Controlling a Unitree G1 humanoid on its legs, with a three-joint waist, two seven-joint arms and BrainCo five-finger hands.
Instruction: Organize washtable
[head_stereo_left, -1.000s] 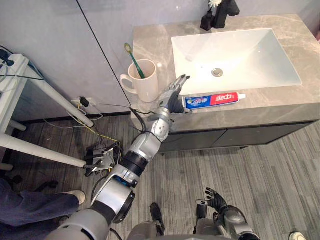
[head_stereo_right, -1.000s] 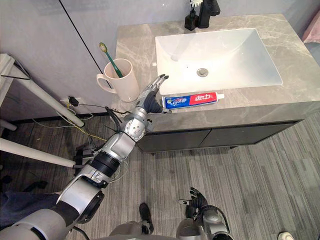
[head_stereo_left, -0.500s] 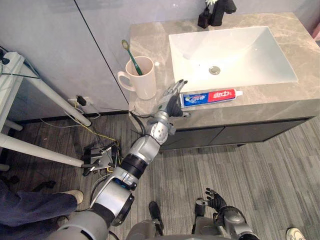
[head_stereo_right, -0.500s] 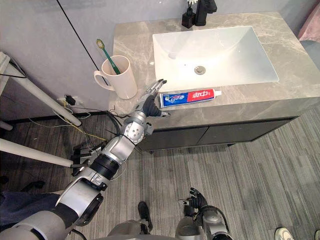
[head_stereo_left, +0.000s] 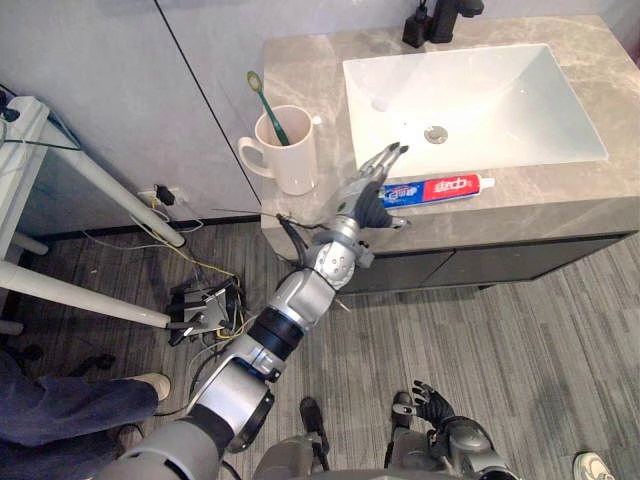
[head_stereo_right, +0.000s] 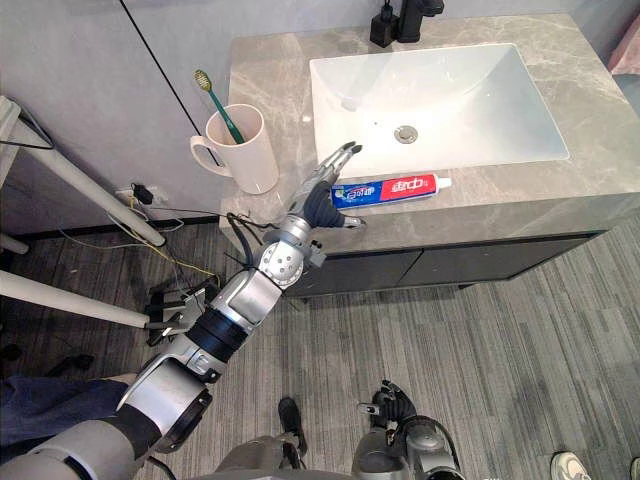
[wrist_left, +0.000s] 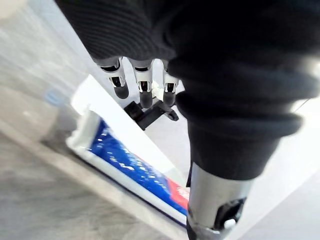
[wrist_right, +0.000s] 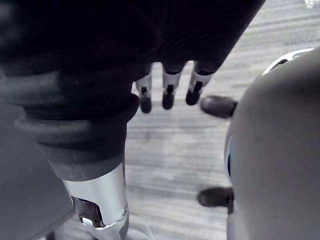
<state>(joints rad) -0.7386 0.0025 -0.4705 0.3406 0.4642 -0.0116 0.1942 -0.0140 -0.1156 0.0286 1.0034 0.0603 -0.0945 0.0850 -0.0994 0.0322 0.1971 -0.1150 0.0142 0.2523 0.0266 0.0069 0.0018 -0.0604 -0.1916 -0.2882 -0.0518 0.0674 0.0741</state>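
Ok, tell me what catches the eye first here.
The left hand, fingers straight, is stretched over the flat end of the red-and-blue toothpaste tube lying along the front edge of the counter before the sink. To its left stands a cream mug with a green toothbrush. The right hand hangs low near the floor.

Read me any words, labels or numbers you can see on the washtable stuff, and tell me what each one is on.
Toothpaste tube: white print on its blue and red bands, too small and blurred to read.
Mug: no print on the side that shows.
Toothbrush: no readable marking.
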